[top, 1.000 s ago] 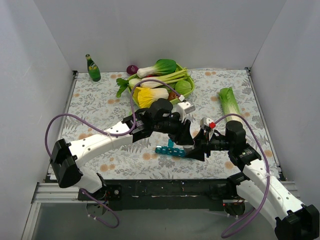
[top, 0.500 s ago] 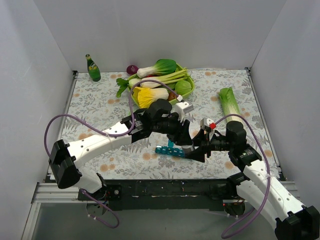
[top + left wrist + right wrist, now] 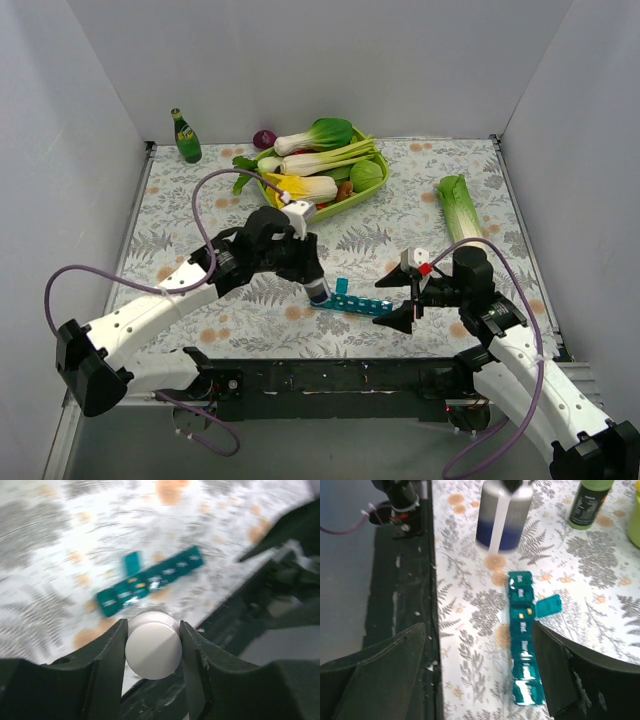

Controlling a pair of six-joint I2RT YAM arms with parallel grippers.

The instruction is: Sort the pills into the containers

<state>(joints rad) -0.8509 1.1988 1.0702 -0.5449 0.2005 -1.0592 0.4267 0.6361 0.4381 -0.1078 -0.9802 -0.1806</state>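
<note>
Bright, even light, soft shadows; motion blur smears the pill organiser [image 3: 150,582] in the left wrist view.

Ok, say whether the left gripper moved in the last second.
Yes. The left gripper, with the bottle, moved leftward, from the right end of the organiser to its left end.

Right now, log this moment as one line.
left gripper: shut on bottle | organiser: one lid open, pill inside | right gripper: open, beside organiser
</note>
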